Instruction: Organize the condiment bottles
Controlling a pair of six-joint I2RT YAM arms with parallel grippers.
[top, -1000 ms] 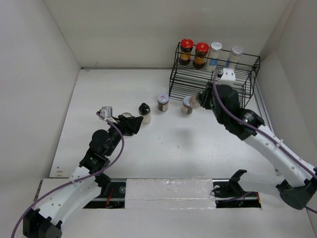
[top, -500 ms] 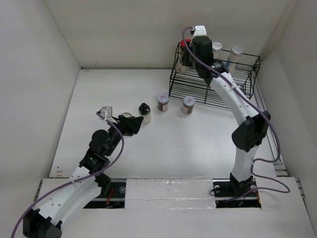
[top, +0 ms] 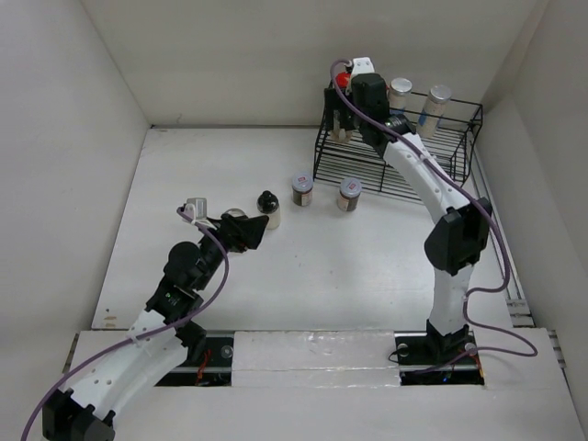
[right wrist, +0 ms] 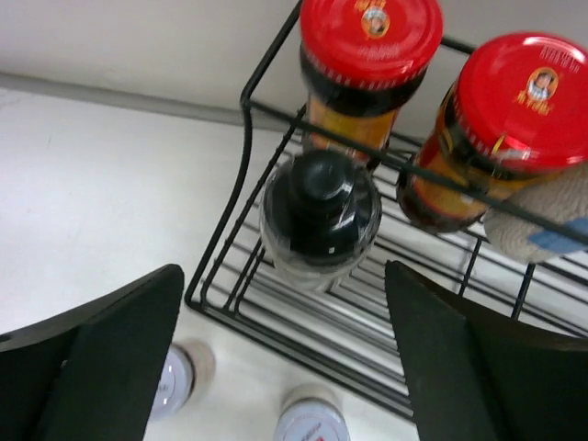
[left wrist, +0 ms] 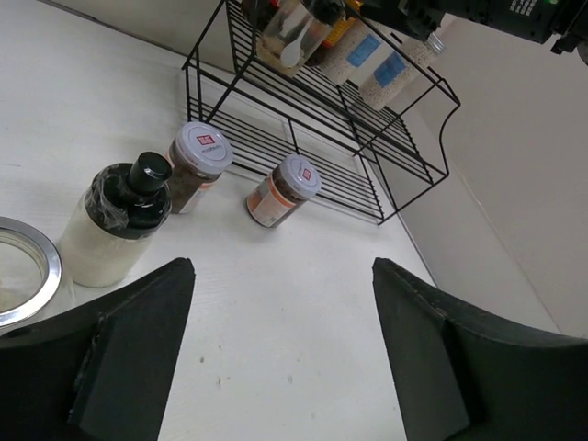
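Right claw [right wrist: 285,276]: jaws spread wide, nothing held. It hangs over the left end of the rack [right wrist: 243,119], directly above a black-capped bottle [right wrist: 320,220]. That bottle stands upright on the wire step just below and in front of the two red-capped jars [right wrist: 370,37]. Both fingers are well apart from its sides. I judge it to be placed there to line up with the jars above, with the claw wide so it can lift away without knocking it.

Left claw [left wrist: 282,271]: jaws also spread wide, nothing between them. It sits well above the table [top: 184,184], facing the rack. A cream bottle [left wrist: 119,225] with a black cap stands upright just ahead of my left finger, apart from it. I judge this the likely next pick, with the jaws open to take in its body.

Remaining items: two spice jars [left wrist: 197,161] stand on the table just in front of the rack's lowest step, near each other and not touching. Two blue-labelled jars [top: 399,96] stand on the top tier to the right of the red-capped pair.

A silver-rimmed round object shows at the left edge of my left wrist view. I cannot tell what it is.

Assessment: five bottles racked, at least three outstanding on the table.
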